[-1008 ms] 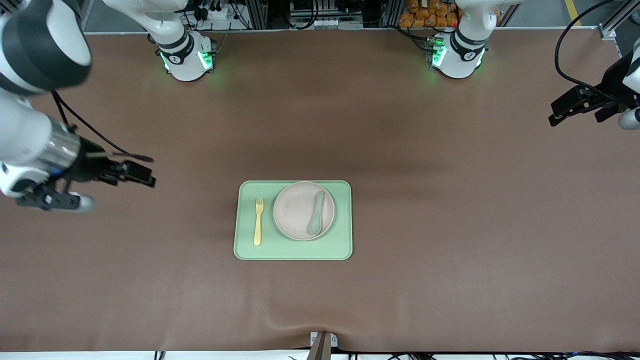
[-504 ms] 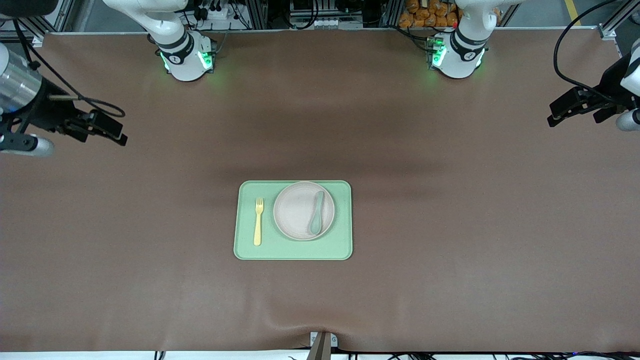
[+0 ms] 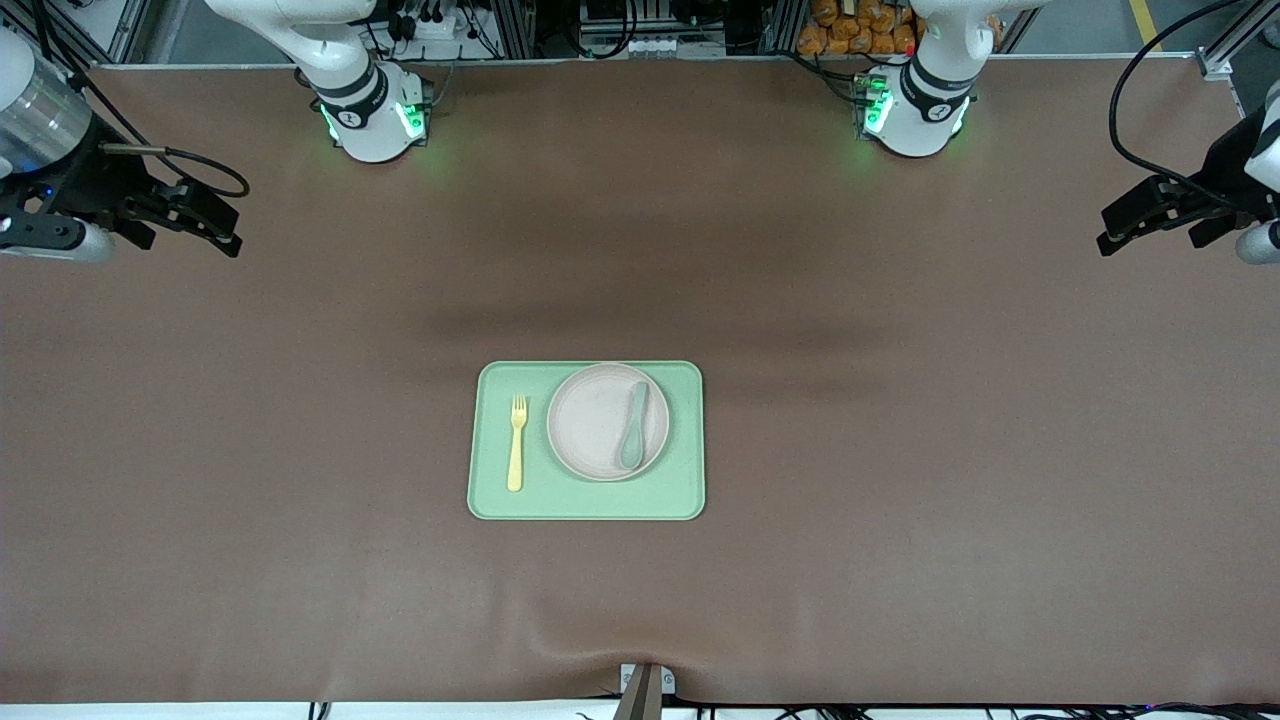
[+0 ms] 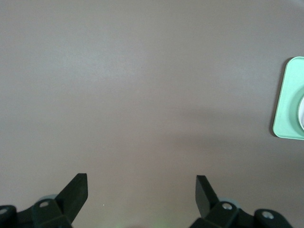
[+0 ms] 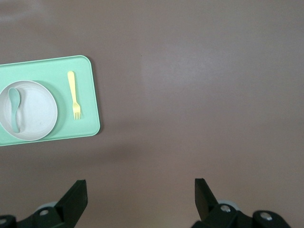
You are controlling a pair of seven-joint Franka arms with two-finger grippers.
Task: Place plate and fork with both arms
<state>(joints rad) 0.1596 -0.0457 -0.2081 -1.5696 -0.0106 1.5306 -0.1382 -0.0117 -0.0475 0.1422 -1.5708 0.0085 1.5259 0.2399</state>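
The cream plate sits on the light-green tray in the middle of the table, with a grey-green spoon lying in it. The pale-yellow fork lies on the tray beside the plate, toward the right arm's end. My right gripper is open and empty, up over bare table at the right arm's end. Its wrist view shows its open gripper, the plate and the fork. My left gripper is open and empty over the left arm's end, also seen in its own view.
The brown table cover is bare around the tray. A tray corner shows at the edge of the left wrist view. The two arm bases stand along the table edge farthest from the front camera.
My right gripper has drawn away from the tray, toward the base edge at the right arm's end. The left arm has hardly moved. Tray, plate, fork and spoon are unmoved.
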